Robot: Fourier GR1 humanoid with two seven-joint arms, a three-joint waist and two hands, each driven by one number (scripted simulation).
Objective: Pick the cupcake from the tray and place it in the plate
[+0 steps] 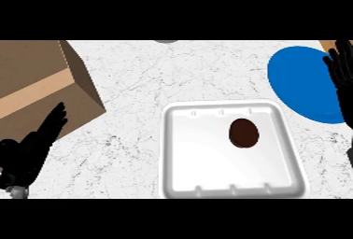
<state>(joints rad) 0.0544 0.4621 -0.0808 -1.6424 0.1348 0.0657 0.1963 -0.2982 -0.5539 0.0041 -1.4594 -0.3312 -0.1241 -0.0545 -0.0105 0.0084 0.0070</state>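
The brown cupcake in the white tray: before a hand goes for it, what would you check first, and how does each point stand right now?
1. Brown cupcake sits in the white foam tray, nothing covering it: ok.
2. Round blue plate has bare surface showing to receive it: ok, though the right hand hides part of it.
3. Right hand open, fingers straight, holding nothing: ok.
4. Left hand open at the lower left, away from the tray: ok.
5. White marble counter between tray and plate free of obstacles: ok.
6. Brown cardboard box stands left of the tray, off the route: ok.
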